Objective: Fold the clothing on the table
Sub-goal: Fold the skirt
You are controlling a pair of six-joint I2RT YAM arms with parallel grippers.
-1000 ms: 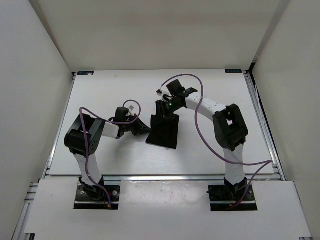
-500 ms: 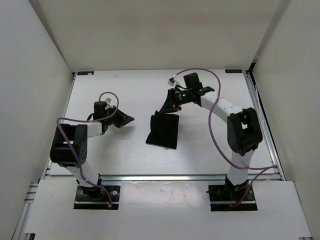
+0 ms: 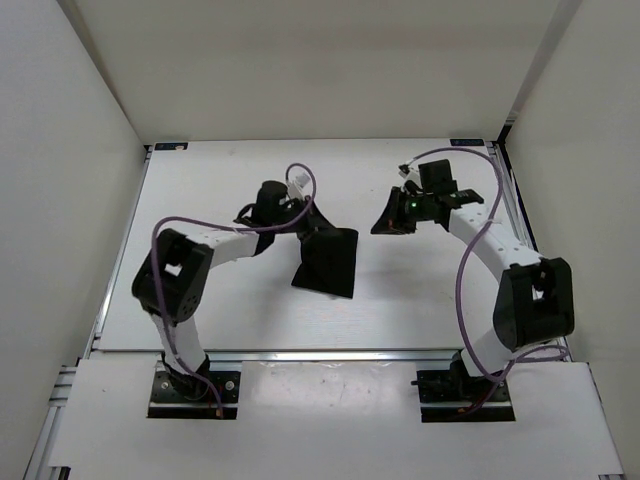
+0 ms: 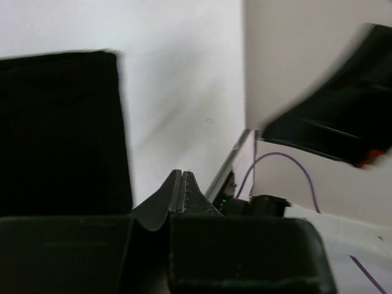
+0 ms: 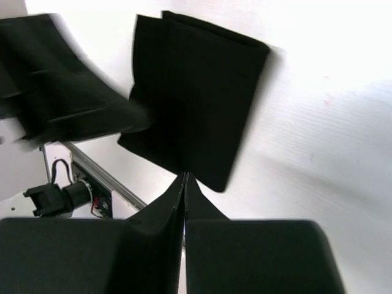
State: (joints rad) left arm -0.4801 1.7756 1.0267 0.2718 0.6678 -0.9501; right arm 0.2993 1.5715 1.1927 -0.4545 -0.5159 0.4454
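Observation:
The black clothing (image 3: 330, 265) lies as a folded rectangle on the white table (image 3: 200, 190), near the middle. My left gripper (image 3: 312, 226) is at the clothing's far left corner, jaws shut with nothing between them. In the left wrist view its fingertips (image 4: 182, 179) hover over bare table just right of the clothing (image 4: 61, 128). My right gripper (image 3: 382, 224) is to the right of the clothing, apart from it, also shut and holding nothing. In the right wrist view its gripper (image 5: 185, 179) points toward the clothing (image 5: 196, 92).
White walls close the table in on three sides. Aluminium rails (image 3: 528, 250) run along the table's edges. Purple cables (image 3: 465, 270) loop off both arms. The blurred left arm (image 5: 61, 86) shows left of the clothing in the right wrist view.
My left arm swung right to the clothing's far left corner. My right arm drew away rightwards from the clothing and its jaws closed, holding nothing.

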